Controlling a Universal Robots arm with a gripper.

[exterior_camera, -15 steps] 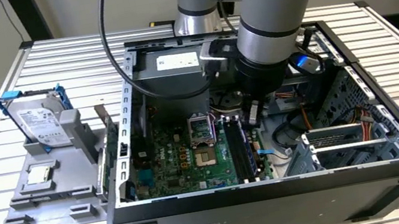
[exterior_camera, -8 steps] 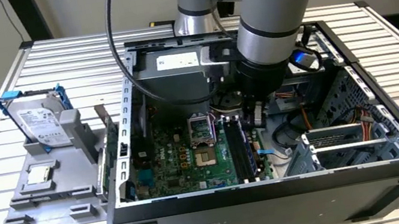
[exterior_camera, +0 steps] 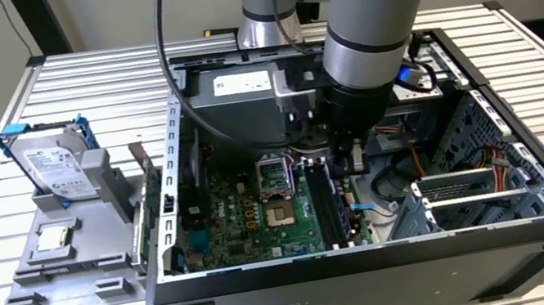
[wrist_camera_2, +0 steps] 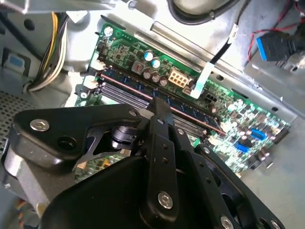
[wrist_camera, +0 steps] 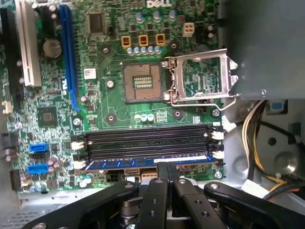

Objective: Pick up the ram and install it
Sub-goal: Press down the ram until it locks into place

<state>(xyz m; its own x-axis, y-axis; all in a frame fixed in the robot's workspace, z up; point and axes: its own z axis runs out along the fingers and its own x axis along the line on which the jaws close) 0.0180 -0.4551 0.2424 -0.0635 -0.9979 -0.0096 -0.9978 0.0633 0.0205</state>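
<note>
The ram [wrist_camera: 143,163] is a dark blue stick seated lengthwise in the memory slot nearest my gripper, beside the black slots [wrist_camera: 147,140]. In the second wrist view the ram [wrist_camera_2: 128,87] runs across the green motherboard [wrist_camera_2: 238,109]. My gripper [wrist_camera: 168,167] is shut, its two fingers pressed side by side, with the tips right at the ram's upper edge near its middle. I cannot tell whether they touch it. In the exterior view the arm reaches down into the open computer case [exterior_camera: 378,255], and the gripper [exterior_camera: 351,160] hangs over the slots.
An open processor socket [wrist_camera: 143,82] lies just beyond the slots. Yellow and black cables [wrist_camera: 255,126] and the power supply [exterior_camera: 240,95] crowd the case's far end. Outside the case, on the exterior view's left, a grey fixture [exterior_camera: 102,260] holds a blue-railed hard drive [exterior_camera: 58,163].
</note>
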